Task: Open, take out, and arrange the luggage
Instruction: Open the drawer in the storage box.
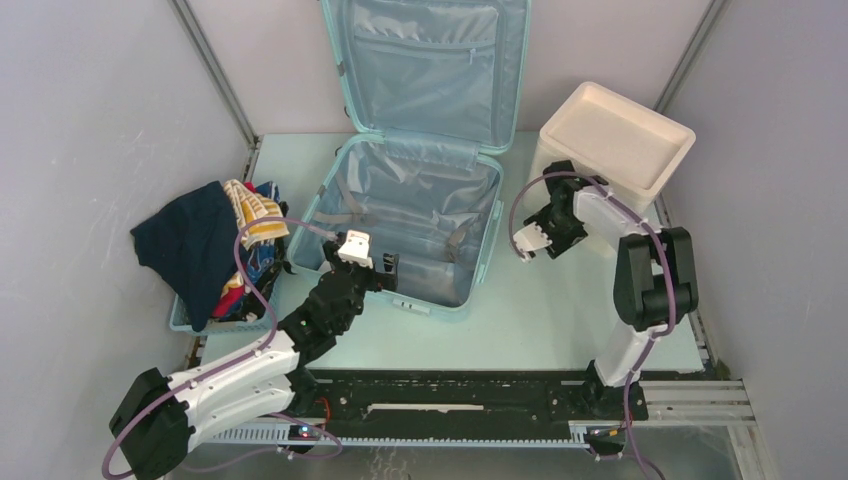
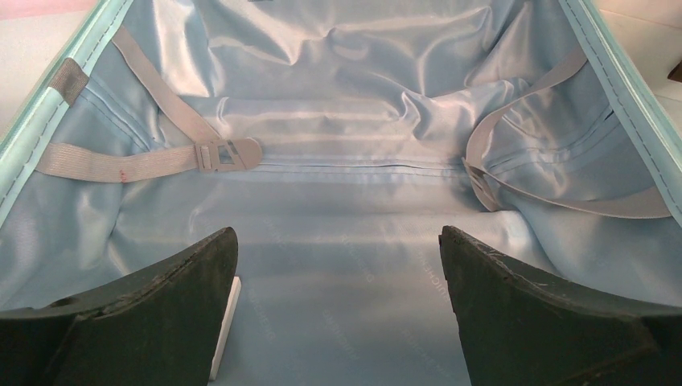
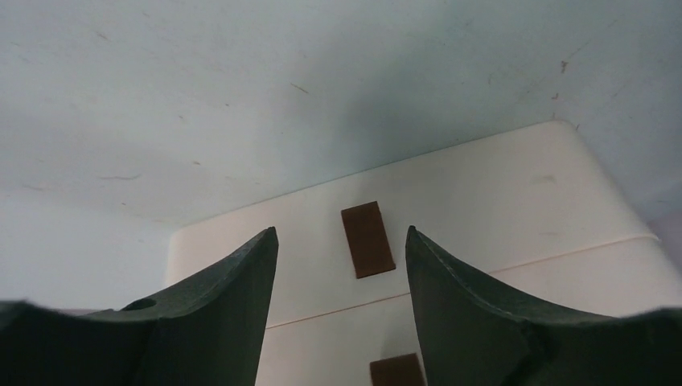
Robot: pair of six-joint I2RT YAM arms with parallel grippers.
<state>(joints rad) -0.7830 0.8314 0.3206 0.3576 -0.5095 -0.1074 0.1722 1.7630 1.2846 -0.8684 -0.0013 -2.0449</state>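
The pale mint suitcase (image 1: 420,205) lies in the middle of the desk (image 1: 540,310), towards the far side, already open: its lid (image 1: 430,70) stands upright against the far wall and shows a zip pocket. The lower shell faces up and, as far as the overhead and left wrist views show, holds nothing but a thin white item. Its two elastic straps lie unfastened, the left strap (image 2: 121,165) ending in its buckle (image 2: 228,153) and the right strap (image 2: 515,121) slack against the wall. A heap of clothes (image 1: 205,245) sits in the blue basket (image 1: 185,318) on the left of the desk, so opening and most of the taking out look done. The left end effector (image 1: 372,262) hovers over the near rim of the shell, released, with nothing between its jaws. The right end effector (image 1: 528,243) hangs to the right of the suitcase, just beside the cream-white box (image 1: 615,135) and facing a brown tab (image 3: 367,239), also released and empty. What seems left is the arranging: sorting the clothes, though where they should go cannot be told.
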